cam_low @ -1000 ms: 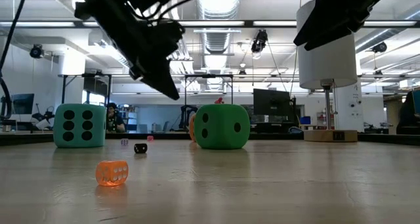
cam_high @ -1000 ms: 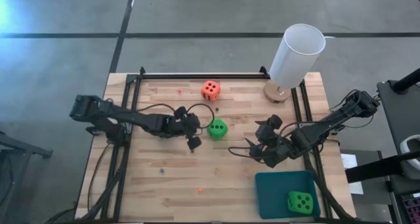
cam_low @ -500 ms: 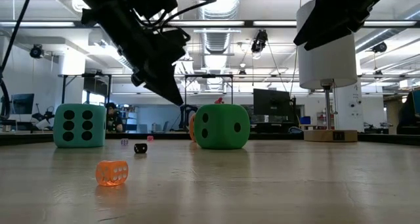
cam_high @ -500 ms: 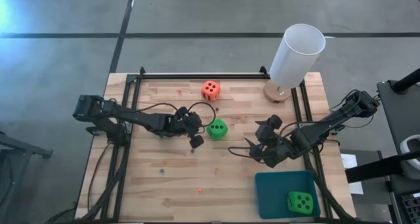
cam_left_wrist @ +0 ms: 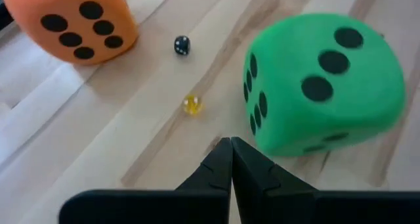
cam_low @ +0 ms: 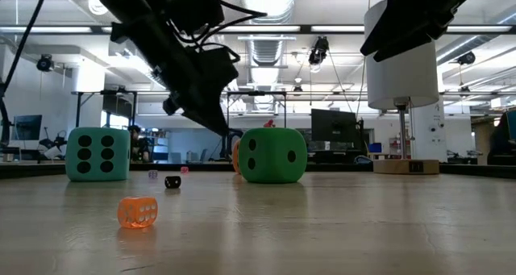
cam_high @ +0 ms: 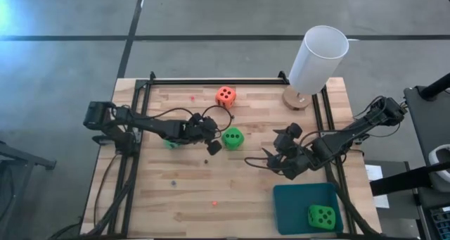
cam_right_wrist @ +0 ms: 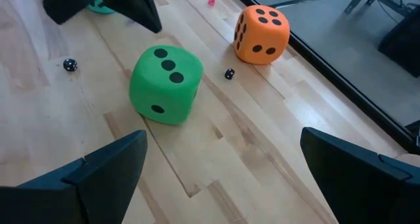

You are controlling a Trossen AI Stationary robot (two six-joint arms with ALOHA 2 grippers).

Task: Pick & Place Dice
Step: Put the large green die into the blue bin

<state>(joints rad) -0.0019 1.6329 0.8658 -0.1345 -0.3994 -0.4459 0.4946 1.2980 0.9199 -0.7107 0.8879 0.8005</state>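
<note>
creeping in on the green die (cam_high: 233,136), the left pincer (cam_high: 214,146) has slid toward it over the last second and now sits just beside it, tips pressed together and holding nothing. from its wrist camera the two dark fingers (cam_left_wrist: 231,159) meet in a point right at the foot of that die (cam_left_wrist: 323,81), so it looks more like a nudge or a line-up than a grab; it would have to open before it could take hold.

the right pincer (cam_high: 283,162) hasn't budged: it hangs over the worktop (cam_high: 183,191) between the green die and the teal tray (cam_high: 287,206), spread as wide as it goes, empty. its own camera looks straight at the green die (cam_right_wrist: 165,85) with the orange die (cam_right_wrist: 262,33) beyond.

where the dice lie: one green die (cam_high: 321,216) already rests in the tray, the other is mid-worktop, the orange die (cam_high: 225,96) is toward the far edge, and the turquoise die (cam_low: 97,154) stands on the left arm's side, mostly hidden under that arm from above. a few tiny dice lie scattered about too, one orange (cam_low: 137,212) close to the low camera.

so one is placed and three remain, by my reckoning, and the middle green one looks to be next.
</note>
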